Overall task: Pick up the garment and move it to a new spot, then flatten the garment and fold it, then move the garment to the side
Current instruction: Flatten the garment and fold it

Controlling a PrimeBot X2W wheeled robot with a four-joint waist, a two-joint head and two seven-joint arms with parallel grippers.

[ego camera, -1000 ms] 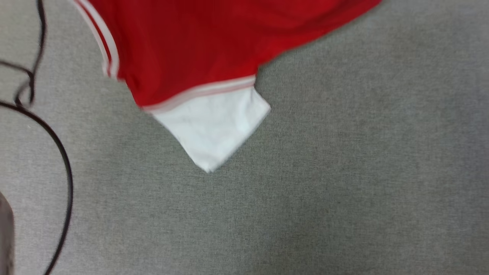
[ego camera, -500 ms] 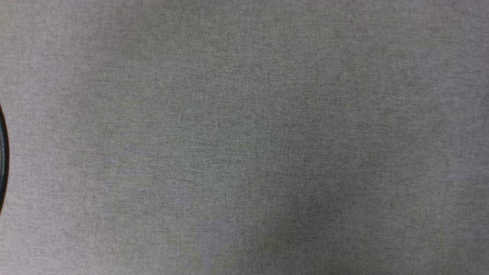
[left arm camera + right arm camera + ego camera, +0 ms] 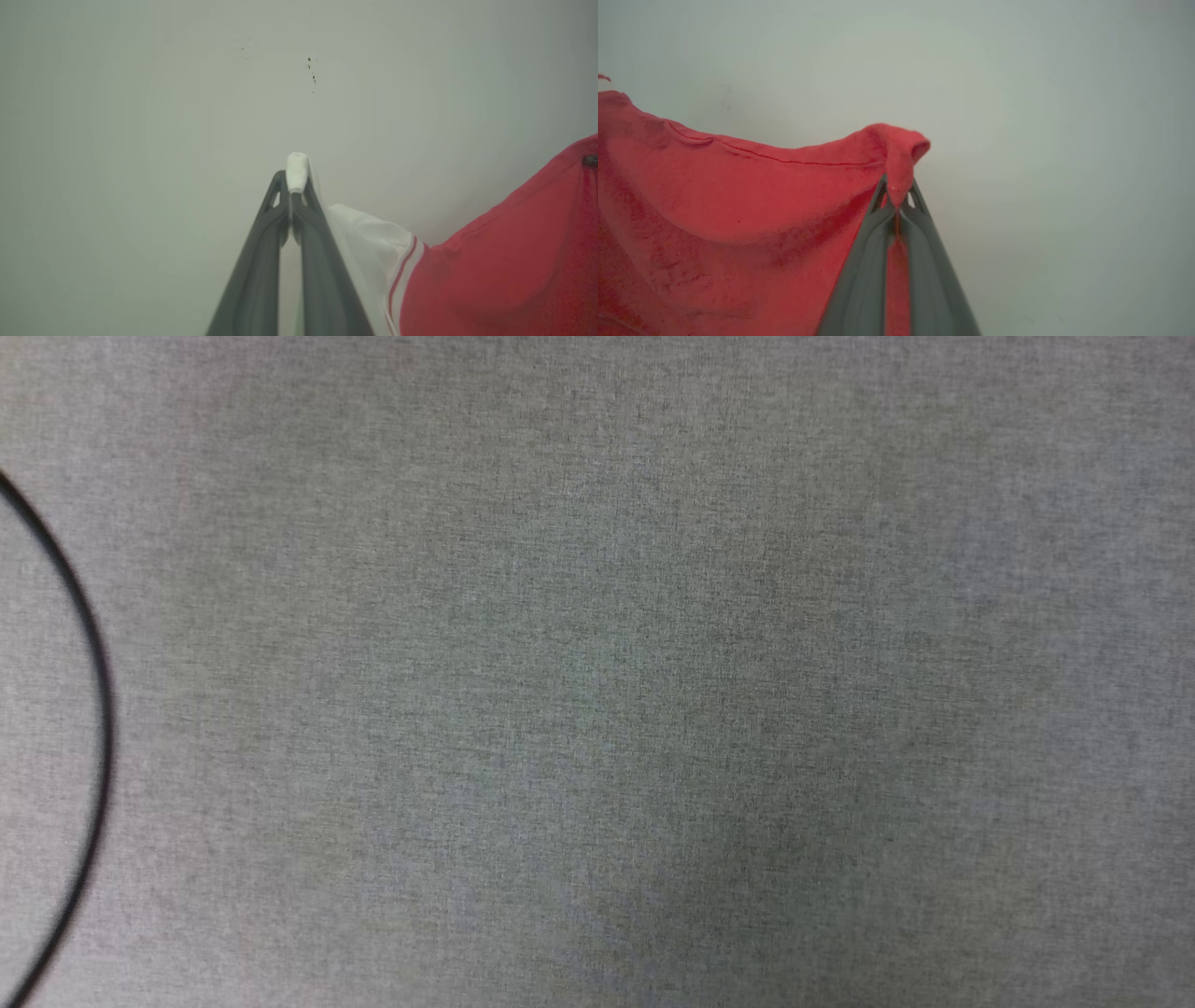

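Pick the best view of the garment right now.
Left wrist view: the garment shows white sleeve, striped trim and red body, with the left gripper shut on the sleeve tip. Right wrist view gives plain red fabric pinched in the right gripper. Head view has grey surface and a black cable.

head view down at grey surface (image 3: 597, 672), wrist views close along their jaws, both sharing the garment (image 3: 504, 261)
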